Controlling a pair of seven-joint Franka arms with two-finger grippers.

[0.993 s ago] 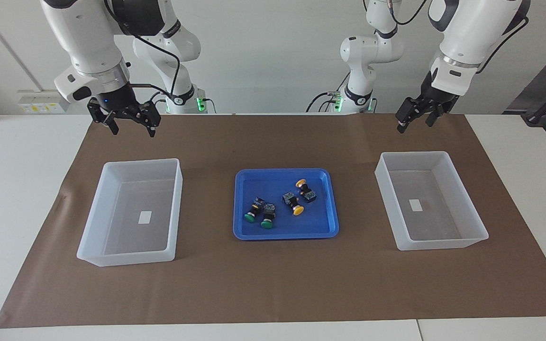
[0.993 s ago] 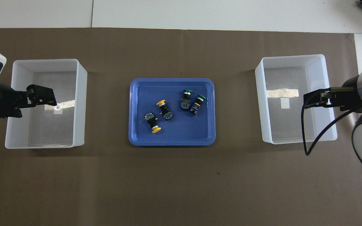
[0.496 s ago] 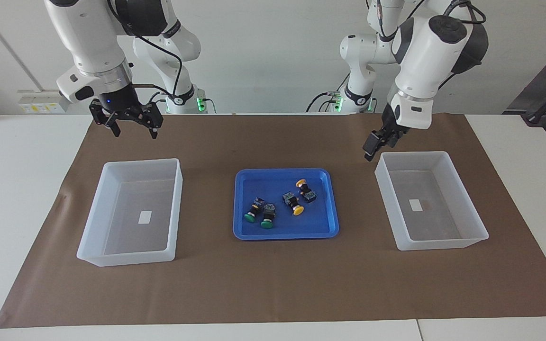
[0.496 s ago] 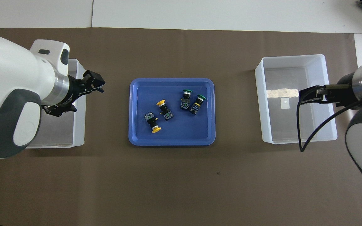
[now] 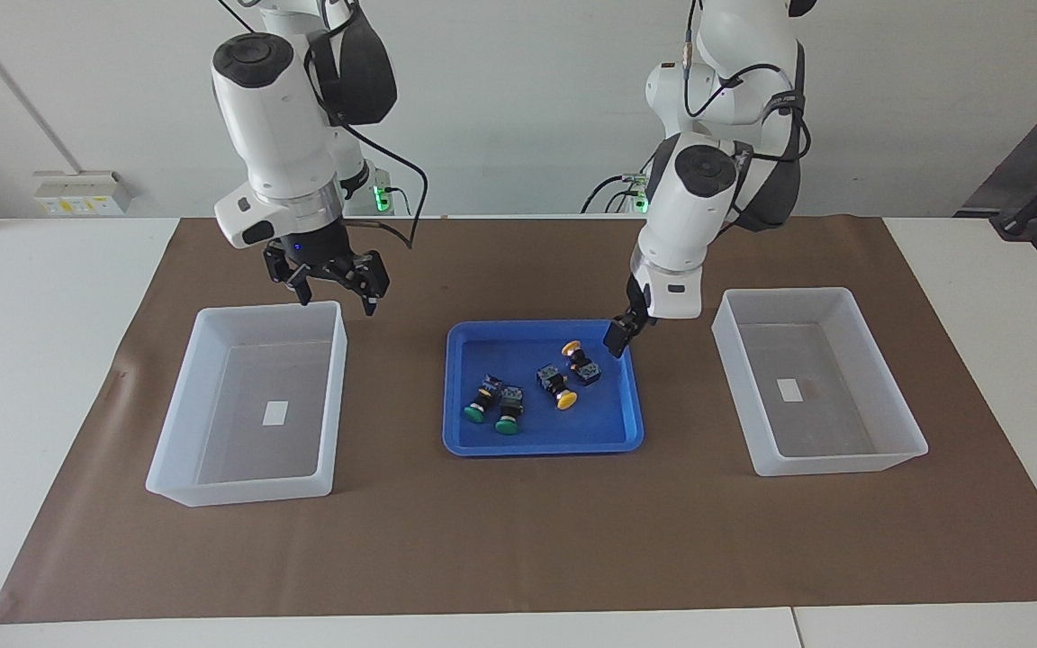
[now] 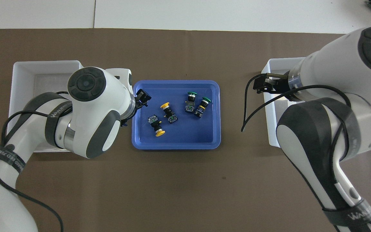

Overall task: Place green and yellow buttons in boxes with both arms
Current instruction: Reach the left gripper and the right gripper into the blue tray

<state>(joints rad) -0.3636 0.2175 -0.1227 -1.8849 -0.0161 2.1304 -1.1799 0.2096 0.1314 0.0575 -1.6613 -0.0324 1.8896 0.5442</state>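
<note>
Both boxes, one (image 5: 248, 405) at the right arm's end of the bench and the other (image 5: 820, 382) at the left arm's end, are empty, and all four buttons (image 5: 532, 391) lie in the blue tray (image 5: 541, 443) between them. The left gripper (image 5: 619, 336) hangs open over the tray's corner near the yellow buttons (image 5: 568, 373), holding nothing; the right gripper (image 5: 334, 286), also wide and empty, is over the rim of its box. I judge the first pick is starting: each must come down over one button and close.

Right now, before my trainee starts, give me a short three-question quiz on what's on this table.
1. True or false: the two green buttons and two yellow buttons all lie in the blue tray.
2. Which arm's pincer hangs over the tray's rim? A left, B right, C neither.
3. Fill the gap: the two white boxes hold ___ buttons.

Key
1. True.
2. A: the left pincer. The right pincer hangs open by a box's corner.
3. No.
</note>
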